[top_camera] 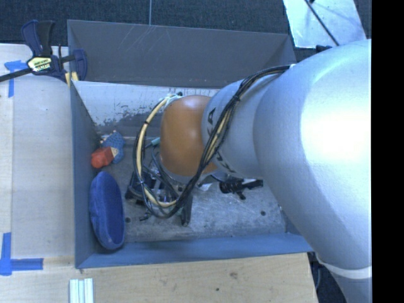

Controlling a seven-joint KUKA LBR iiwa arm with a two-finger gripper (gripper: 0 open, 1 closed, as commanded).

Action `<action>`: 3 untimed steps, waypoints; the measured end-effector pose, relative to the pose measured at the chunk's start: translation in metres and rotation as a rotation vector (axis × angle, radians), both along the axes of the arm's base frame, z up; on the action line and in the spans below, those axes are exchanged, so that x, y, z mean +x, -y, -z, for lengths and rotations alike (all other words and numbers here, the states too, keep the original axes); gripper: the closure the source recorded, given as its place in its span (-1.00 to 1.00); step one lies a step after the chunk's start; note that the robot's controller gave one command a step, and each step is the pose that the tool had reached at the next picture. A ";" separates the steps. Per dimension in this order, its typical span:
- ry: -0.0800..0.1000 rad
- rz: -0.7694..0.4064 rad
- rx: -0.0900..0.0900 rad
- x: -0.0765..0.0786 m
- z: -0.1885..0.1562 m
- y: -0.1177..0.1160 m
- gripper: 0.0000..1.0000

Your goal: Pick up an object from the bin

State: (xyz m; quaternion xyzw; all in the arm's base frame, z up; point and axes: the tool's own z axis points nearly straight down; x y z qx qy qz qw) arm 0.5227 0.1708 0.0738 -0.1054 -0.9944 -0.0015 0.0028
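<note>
While beside gripper [153,191], blue oval pad [106,210].

The one camera sits above the grey metal bin [183,52] and looks down at a slant toward its far wall, whose inner face shows broad while the near wall shows as a narrow rim. It stands close, the bin spanning most of the width. The arm [315,137] reaches in from the right, nearer the lens than the bin, covering the right wall and near right corner; both left corners lie in plain view.
</note>
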 end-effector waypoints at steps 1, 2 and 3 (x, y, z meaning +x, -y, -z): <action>0.001 -0.016 0.001 0.006 -0.002 0.005 1.00; 0.000 0.024 -0.006 0.003 -0.093 0.011 1.00; 0.005 0.011 -0.004 -0.004 -0.142 0.012 1.00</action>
